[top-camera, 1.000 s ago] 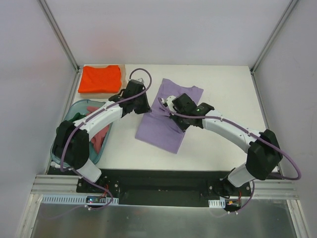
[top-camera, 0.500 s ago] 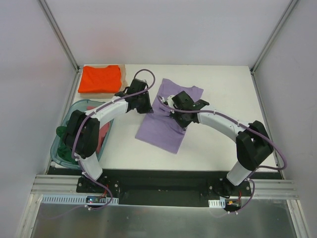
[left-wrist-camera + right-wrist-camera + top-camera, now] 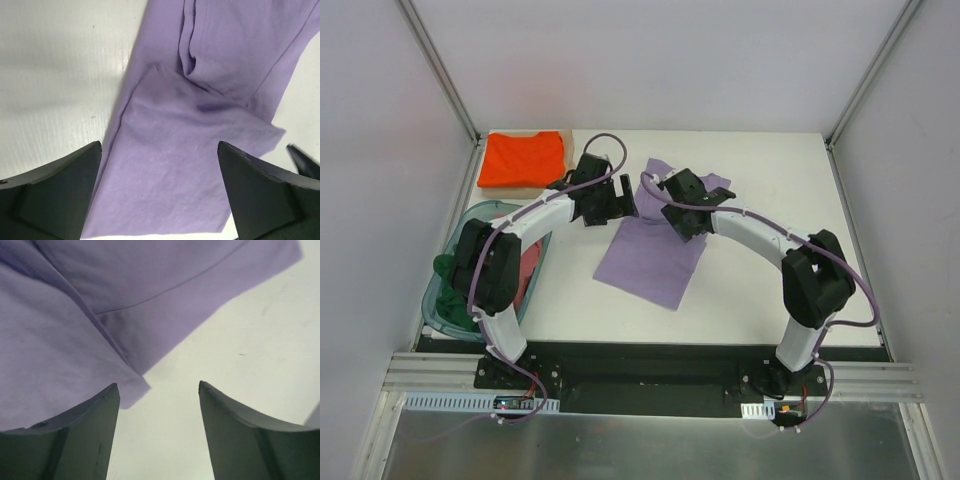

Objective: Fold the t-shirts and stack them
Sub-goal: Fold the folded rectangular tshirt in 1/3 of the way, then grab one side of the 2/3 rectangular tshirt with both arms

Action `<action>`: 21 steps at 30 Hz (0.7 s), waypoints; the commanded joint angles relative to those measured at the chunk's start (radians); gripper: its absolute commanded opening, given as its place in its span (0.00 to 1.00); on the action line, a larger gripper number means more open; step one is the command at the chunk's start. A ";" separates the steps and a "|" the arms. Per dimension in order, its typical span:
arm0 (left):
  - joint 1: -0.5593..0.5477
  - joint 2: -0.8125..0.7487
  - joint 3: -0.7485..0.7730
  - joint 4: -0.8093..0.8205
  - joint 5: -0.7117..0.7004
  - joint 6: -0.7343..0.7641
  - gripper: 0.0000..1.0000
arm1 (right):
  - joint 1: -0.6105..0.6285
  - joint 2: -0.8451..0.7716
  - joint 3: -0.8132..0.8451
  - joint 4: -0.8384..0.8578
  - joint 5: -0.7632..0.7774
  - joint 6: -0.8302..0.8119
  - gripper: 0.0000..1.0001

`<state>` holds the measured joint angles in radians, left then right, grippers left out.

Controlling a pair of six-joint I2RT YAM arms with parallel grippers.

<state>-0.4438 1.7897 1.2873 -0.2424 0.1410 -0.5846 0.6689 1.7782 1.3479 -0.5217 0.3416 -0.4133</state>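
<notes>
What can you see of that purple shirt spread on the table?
It is a lavender t-shirt of soft, matte cloth, lying flat on the white table, slanting from near left to far right. It looks partly folded: one layer overlaps another, with creases and a stitched seam at the far end. The left gripper and right gripper hang open over that far end; whether they touch it I cannot tell.

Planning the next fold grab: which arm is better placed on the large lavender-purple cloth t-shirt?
Left, probably: the open left gripper frames a flap of the lavender-purple t-shirt, while the open right gripper mostly frames white table.
</notes>
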 commanded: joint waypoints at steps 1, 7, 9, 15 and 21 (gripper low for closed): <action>0.004 -0.156 -0.066 0.002 0.003 -0.006 0.99 | -0.003 -0.063 0.022 0.005 0.166 0.086 0.74; 0.004 -0.329 -0.288 0.003 0.032 -0.043 0.99 | 0.009 -0.256 -0.214 0.129 -0.157 0.174 0.96; 0.004 -0.361 -0.351 0.003 0.069 -0.047 0.99 | 0.020 -0.339 -0.315 0.202 -0.182 0.224 0.96; 0.001 -0.431 -0.512 0.003 0.083 -0.084 0.99 | 0.023 -0.508 -0.546 0.413 -0.603 0.330 0.96; -0.001 -0.409 -0.560 0.011 0.052 -0.122 0.99 | 0.144 -0.448 -0.520 0.321 -0.669 0.269 0.96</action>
<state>-0.4416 1.3987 0.7464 -0.2466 0.2077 -0.6632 0.7166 1.3041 0.8143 -0.2333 -0.2264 -0.1413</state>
